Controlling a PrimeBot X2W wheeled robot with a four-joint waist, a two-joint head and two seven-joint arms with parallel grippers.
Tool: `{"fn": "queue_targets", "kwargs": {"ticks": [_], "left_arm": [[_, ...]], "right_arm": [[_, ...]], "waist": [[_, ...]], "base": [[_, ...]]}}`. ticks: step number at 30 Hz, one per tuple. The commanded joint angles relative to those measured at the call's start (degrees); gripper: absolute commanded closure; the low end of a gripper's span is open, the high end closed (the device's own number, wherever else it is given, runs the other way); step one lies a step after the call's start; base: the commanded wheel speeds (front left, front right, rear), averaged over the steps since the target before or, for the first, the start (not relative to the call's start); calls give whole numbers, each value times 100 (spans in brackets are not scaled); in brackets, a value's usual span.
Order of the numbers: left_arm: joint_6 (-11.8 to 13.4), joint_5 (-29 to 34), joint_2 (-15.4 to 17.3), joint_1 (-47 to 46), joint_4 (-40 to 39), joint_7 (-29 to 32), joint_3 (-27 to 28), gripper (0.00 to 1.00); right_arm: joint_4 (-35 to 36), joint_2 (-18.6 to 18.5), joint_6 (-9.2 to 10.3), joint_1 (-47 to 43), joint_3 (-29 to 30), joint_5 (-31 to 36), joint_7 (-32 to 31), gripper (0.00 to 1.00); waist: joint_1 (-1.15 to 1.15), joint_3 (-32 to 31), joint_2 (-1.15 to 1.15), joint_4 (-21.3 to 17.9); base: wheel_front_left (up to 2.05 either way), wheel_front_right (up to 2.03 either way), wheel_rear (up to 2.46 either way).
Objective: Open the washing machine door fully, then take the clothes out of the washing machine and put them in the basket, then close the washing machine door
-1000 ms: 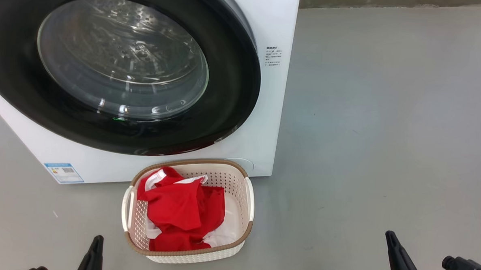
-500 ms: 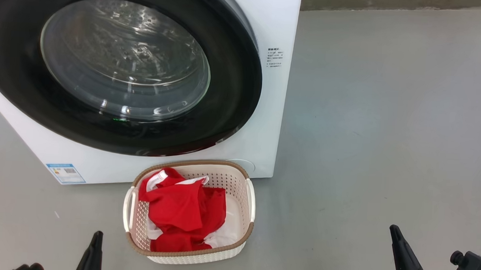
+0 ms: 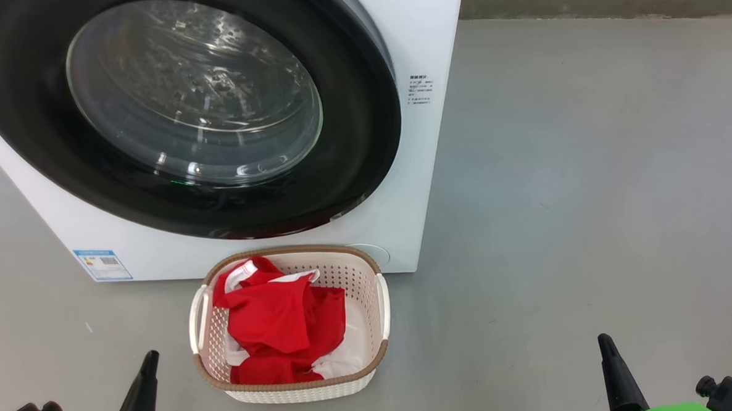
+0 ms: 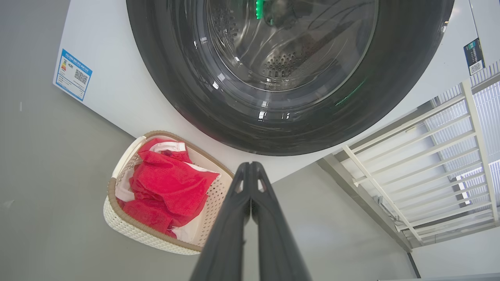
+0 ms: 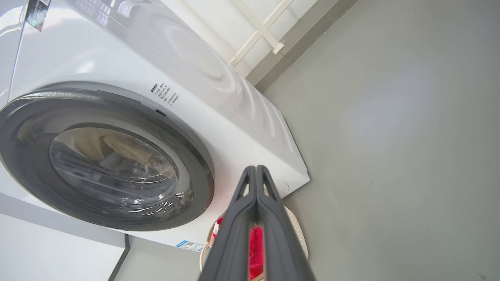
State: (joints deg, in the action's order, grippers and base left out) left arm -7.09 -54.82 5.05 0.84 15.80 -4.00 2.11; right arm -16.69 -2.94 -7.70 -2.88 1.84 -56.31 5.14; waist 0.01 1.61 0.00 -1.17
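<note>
We find the left gripper [image 4: 250, 168] with its two long dark fingers pressed together on nothing. It hangs low, to the left of the small cream-white perforated plastic basket with the brown woven-look rim [image 3: 296, 250]. The big white boxy washing machine [image 3: 402, 225] stands behind. Its large round door with the glossy black rim and bulging glass centre [image 3: 356, 143] lies flush against the front and is, in our judgement, shut. The soft bright red garments with white parts [image 3: 271, 322] lie heaped inside the basket. The basket sits on the grey floor [image 3: 589, 178] just before the machine, under the door's lower edge. The right gripper [image 5: 256, 169] is likewise closed tight and empty, well apart to the right. Risks noted: the door may be resting unlatched and could swing out, and a careless move of the left arm could clip the basket and tip it. Not verifiable: the latch and hinge are hidden, and reflections on the glass prevent us confirming that the steel drum [image 4: 281, 66] is empty. In the head view both grippers are cut off by the bottom edge.
</note>
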Motion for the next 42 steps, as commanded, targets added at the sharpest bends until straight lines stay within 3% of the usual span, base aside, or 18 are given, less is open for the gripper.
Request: {"fn": "queue_targets", "kwargs": {"ticks": [1, 42], "left_arm": [[-20, -171, 52, -275, -144, 46, 157, 100], [-33, -2501, -124, -555, -166, 706, 347, 100]], "right_arm": [[166, -79, 10, 307, -2, -173, -33, 100], [236, -82, 17, 692, 226, -2473, -708, 100]], "waist": [[-1, -4, 0, 3], [-1, -95, 0, 78]], "base": [[0, 0, 0], [0, 0, 0]]}}
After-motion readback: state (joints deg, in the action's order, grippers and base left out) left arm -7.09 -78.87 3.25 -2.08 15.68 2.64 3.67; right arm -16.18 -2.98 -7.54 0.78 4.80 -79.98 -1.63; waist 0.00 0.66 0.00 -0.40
